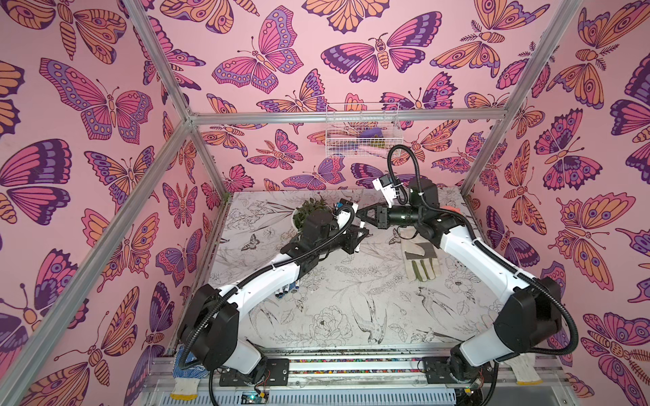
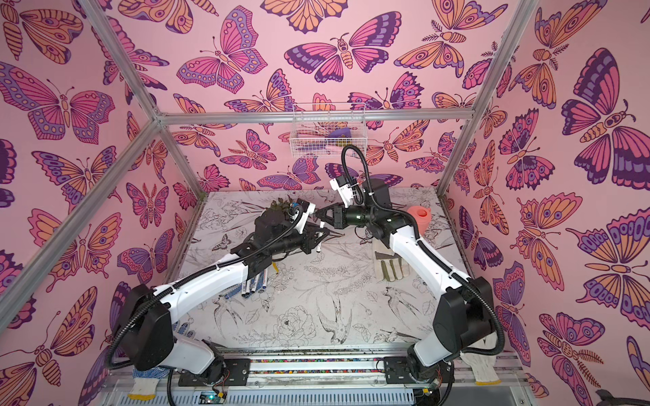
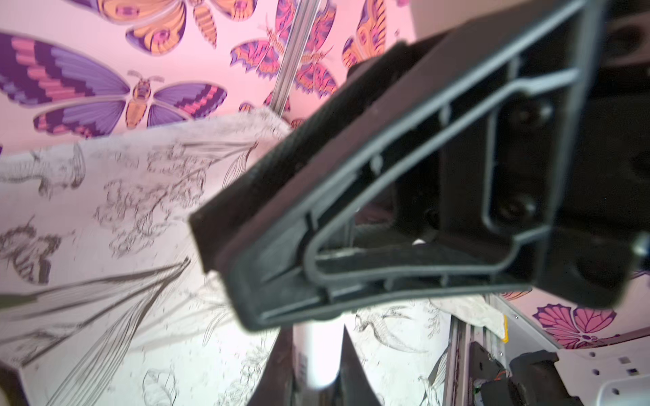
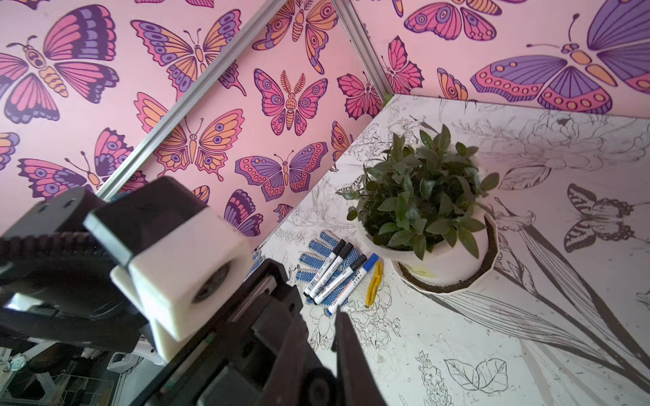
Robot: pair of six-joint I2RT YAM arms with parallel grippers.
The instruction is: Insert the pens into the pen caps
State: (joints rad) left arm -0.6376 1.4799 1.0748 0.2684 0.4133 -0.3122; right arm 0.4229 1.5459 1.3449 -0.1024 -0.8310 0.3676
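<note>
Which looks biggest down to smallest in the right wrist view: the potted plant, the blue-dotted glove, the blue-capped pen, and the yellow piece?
1. potted plant, clearly largest.
2. blue-dotted glove, though partly covered.
3. blue-capped pen.
4. yellow piece, shorter than that pen.
They lie close together, so nearness hardly matters.

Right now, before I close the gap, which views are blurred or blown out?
Left wrist view: the right gripper looms large, out of focus, and the held pen is washed out white. Right wrist view: sharp on the plant and the capped pens, softer on the near hardware. Both top views: evenly lit, no glare, but the held pen shows small.
</note>
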